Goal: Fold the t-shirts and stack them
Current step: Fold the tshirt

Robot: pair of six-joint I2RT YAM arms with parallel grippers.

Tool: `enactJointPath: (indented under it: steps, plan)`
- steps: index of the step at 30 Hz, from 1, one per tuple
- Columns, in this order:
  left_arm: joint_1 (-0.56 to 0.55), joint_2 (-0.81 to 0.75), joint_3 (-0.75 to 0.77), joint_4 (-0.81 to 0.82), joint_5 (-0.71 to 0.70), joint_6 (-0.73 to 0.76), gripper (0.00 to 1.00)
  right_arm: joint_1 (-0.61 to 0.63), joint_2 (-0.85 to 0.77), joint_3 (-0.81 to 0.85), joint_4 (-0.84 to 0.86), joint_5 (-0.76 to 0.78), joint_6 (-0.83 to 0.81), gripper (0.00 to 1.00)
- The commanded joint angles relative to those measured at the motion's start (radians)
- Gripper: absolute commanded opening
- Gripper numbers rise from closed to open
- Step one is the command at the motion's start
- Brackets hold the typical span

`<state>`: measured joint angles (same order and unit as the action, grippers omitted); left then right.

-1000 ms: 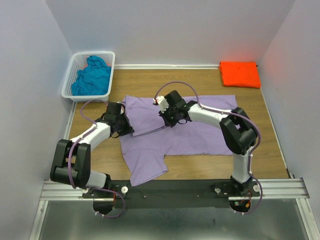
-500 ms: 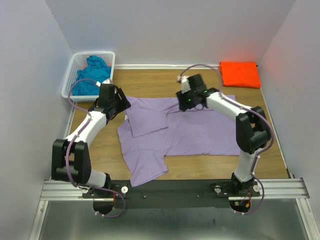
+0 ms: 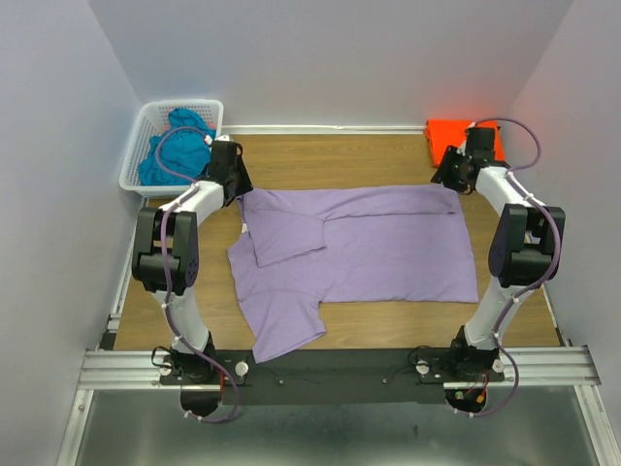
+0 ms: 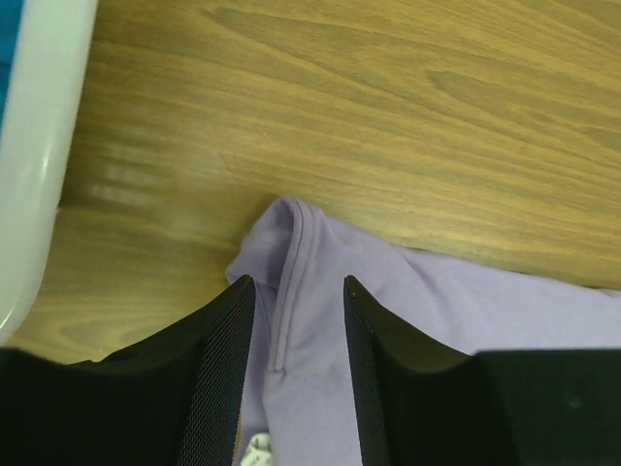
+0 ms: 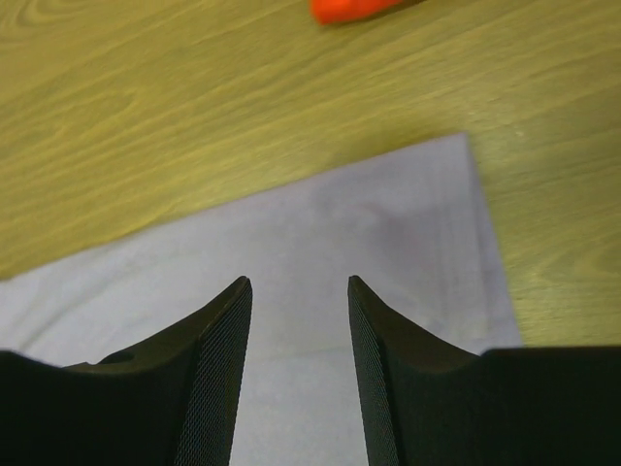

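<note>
A lavender t-shirt lies spread on the wooden table, with one sleeve folded in over its left side. My left gripper hangs open over the shirt's far-left corner; in the left wrist view its jaws straddle a hemmed edge of the lavender cloth. At the far-right corner, my right gripper is open too, its jaws over flat lavender cloth. A folded orange t-shirt lies at the back right. The teal t-shirt is bunched in the basket.
A white lattice basket stands at the back left, and its rim is close to the left gripper. The orange shirt's edge lies just beyond the right gripper. Walls enclose the table on three sides.
Both grippers were shut over the shirt a second ago. They have opened and swung outward to the far corners, the left one to the far left, the right one to the far right.
</note>
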<state>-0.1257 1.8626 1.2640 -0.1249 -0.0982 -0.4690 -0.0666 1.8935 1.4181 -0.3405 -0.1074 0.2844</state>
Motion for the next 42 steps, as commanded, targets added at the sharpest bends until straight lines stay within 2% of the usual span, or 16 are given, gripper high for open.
enactJointPath:
  steps: [1, 10, 13, 14, 16, 20, 21, 24, 27, 30, 33, 37, 42]
  plan:
    - [0.005, 0.058, 0.052, 0.018, -0.051, 0.029, 0.49, -0.042, 0.058, -0.01, 0.047, -0.051, 0.078, 0.51]
    - [0.005, 0.139, 0.086, -0.008, -0.087, 0.035, 0.34, -0.084, 0.141, -0.033, 0.135, -0.067, 0.133, 0.47]
    - [0.005, 0.162, 0.086, -0.019, -0.106, 0.036, 0.26, -0.099, 0.173, -0.031, 0.152, -0.069, 0.133, 0.47]
    - [0.005, 0.17, 0.087, -0.036, -0.121, 0.035, 0.17, -0.108, 0.18, -0.031, 0.156, -0.068, 0.13, 0.47]
    - [0.005, 0.193, 0.104, -0.07, -0.138, 0.03, 0.13, -0.127, 0.199, -0.034, 0.159, -0.071, 0.13, 0.47]
    - [0.009, 0.204, 0.126, -0.105, -0.181, 0.018, 0.12, -0.165, 0.217, -0.039, 0.161, -0.063, 0.119, 0.47]
    - [0.011, 0.21, 0.138, -0.125, -0.186, 0.013, 0.07, -0.174, 0.22, -0.041, 0.161, -0.063, 0.118, 0.47]
    - [0.014, 0.224, 0.163, -0.154, -0.192, 0.007, 0.03, -0.206, 0.222, -0.044, 0.163, -0.057, 0.118, 0.47]
    - [0.014, 0.205, 0.153, -0.15, -0.161, -0.011, 0.03, -0.211, 0.216, -0.036, 0.161, -0.089, 0.089, 0.47]
    - [0.014, 0.117, 0.123, -0.072, -0.114, -0.022, 0.2, -0.21, 0.217, -0.028, 0.159, -0.132, 0.078, 0.47]
    - [0.003, 0.055, 0.106, -0.015, -0.026, -0.01, 0.31, -0.211, 0.219, -0.031, 0.159, -0.135, 0.064, 0.47]
    - [-0.011, 0.04, 0.097, 0.083, 0.09, -0.017, 0.34, -0.211, 0.222, -0.038, 0.159, -0.133, 0.056, 0.47]
    - [-0.015, 0.116, 0.149, 0.068, 0.153, -0.01, 0.35, -0.211, 0.222, -0.039, 0.158, -0.132, 0.053, 0.47]
